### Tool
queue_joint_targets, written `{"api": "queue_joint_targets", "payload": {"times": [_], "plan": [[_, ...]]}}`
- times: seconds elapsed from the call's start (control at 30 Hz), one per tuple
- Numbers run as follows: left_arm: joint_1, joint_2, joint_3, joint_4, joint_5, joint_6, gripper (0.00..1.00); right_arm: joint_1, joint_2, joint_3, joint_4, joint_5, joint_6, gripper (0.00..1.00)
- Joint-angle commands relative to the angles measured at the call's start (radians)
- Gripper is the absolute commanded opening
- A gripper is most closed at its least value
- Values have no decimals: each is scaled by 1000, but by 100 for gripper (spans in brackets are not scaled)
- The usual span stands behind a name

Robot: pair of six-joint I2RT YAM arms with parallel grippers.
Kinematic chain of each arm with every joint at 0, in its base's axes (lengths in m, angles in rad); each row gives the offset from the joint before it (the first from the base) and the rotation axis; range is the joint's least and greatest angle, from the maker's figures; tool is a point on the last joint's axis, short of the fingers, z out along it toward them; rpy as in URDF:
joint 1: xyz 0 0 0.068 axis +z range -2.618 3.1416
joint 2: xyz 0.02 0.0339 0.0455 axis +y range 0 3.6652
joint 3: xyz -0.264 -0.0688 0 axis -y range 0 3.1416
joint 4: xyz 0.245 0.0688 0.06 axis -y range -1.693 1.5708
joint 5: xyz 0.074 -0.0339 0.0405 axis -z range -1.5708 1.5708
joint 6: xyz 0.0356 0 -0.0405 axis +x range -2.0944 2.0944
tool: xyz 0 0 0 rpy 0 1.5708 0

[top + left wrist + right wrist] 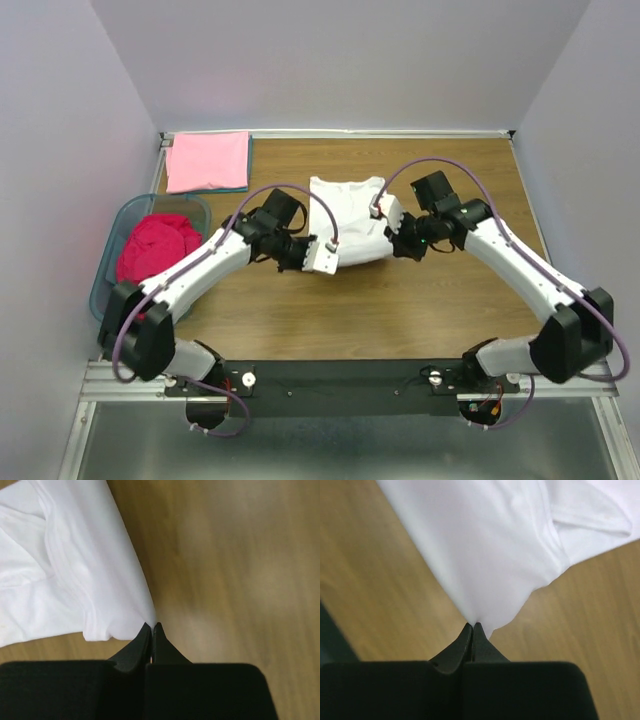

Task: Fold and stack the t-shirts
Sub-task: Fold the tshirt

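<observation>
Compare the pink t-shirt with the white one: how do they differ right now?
The pink t-shirt lies folded in a flat rectangle at the far left corner of the table; the white t-shirt sits mid-table, less tidy. No pincer touches the pink one; the left pincer and right pincer are each shut on a corner of the white one. Both are plain and lie on that table.

(a) The white shirt (350, 215), plain and short-sleeved, lies creased and partly gathered at mid-worktop (300, 310). My left claw (151, 626) pinches its near-left corner, and my right claw (471, 625) its near-right corner. Both are closed tight on the cloth.
(b) The pink shirt (208, 160) is folded into a flat rectangle at the far-left corner.
(c) The red shirt (158, 245) is crumpled in a heap inside the basket (130, 205) at the left edge.
</observation>
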Motion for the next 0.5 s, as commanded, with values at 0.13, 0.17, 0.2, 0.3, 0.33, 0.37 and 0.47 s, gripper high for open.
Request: {"api": "queue_joint_targets", "payload": {"times": [0.13, 0.17, 0.2, 0.3, 0.33, 0.37, 0.47], "plan": [[-106, -239, -6, -188, 201, -175, 0, 51, -207, -41, -316, -162, 48, 1], [-106, -230, 32, -192, 198, -184, 0, 51, -203, -39, -320, -149, 32, 0], [-105, -200, 52, -197, 190, -187, 0, 51, -187, -37, -315, -136, 21, 0], [-87, -126, 98, -209, 178, -139, 0, 50, -143, -31, -295, -102, -16, 1], [-73, -73, 100, -211, 183, -122, 0, 50, -118, -24, -287, -100, -19, 1], [-35, -48, 100, -209, 190, -99, 0, 50, -71, -2, -274, -114, -24, 1], [30, 47, 91, -179, 198, -31, 0, 50, 37, 18, -212, -125, -21, 0]]}}
